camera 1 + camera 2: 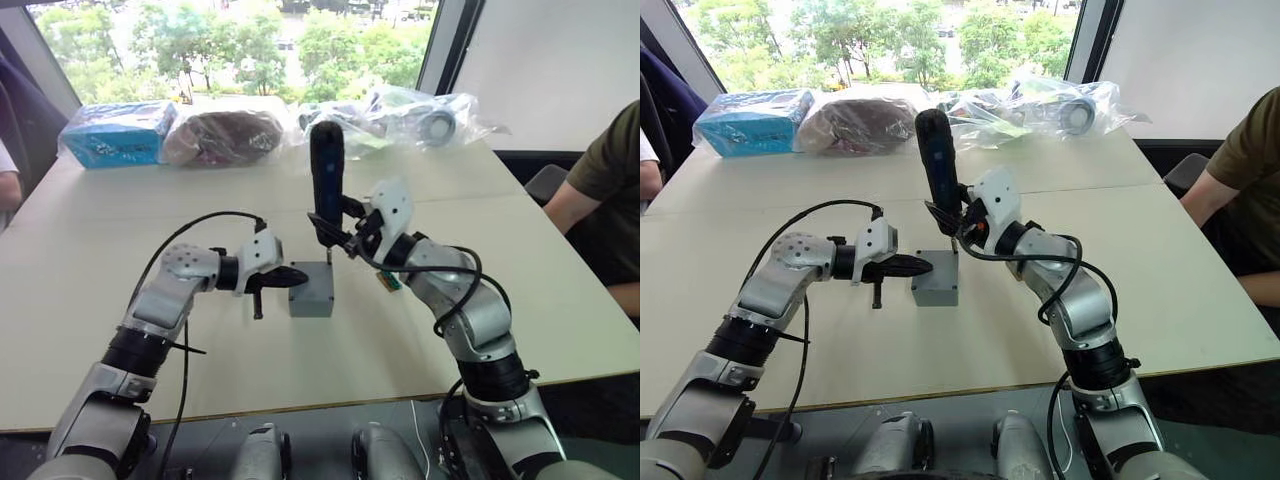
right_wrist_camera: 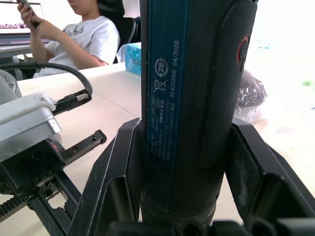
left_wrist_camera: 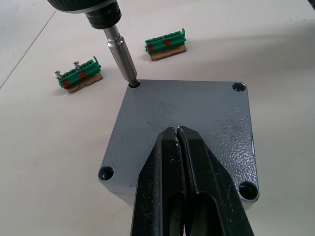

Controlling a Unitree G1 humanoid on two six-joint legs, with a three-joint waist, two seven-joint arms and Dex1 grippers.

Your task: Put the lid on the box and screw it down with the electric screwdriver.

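Note:
The grey lid [image 3: 197, 113] lies on top of the grey box [image 1: 311, 295] in the middle of the table, with screw holes showing at its corners. My left gripper [image 3: 178, 130] is shut, and its closed fingertips rest on the lid's top face. To the right of the box, my right gripper [image 1: 345, 235] is shut on the black electric screwdriver [image 1: 327, 170] and holds it upright. The screwdriver's metal bit [image 3: 123, 56] stands in one corner hole of the lid.
Two small green connector blocks [image 3: 78, 80] [image 3: 166, 45] lie on the table to the right of the box. A blue carton [image 1: 118, 132] and plastic-wrapped items [image 1: 420, 115] line the far edge. One person [image 1: 600, 190] sits at the right, another [image 1: 8, 185] at the left.

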